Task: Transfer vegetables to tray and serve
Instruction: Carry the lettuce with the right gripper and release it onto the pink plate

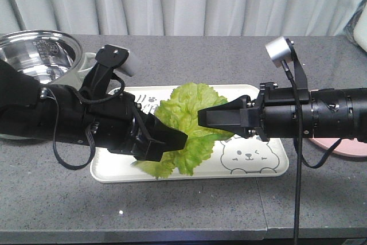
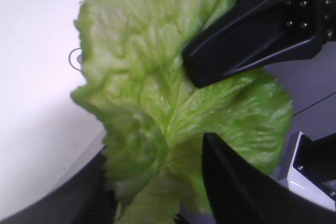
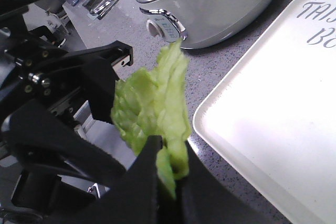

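Left arm reaches in low from the left. Left gripper [image 1: 172,147] is spread, one finger on each side of the lettuce [image 1: 183,113]. Right arm lies level from the right, and the right gripper [image 1: 202,117] pinches the leaf edge. Lettuce hangs well above the tray [image 1: 189,177].
Count: 1 lettuce clump (separate leaves not resolvable), 1 tray, 1 steel pot [image 1: 34,55], 1 pink plate [image 1: 344,148].
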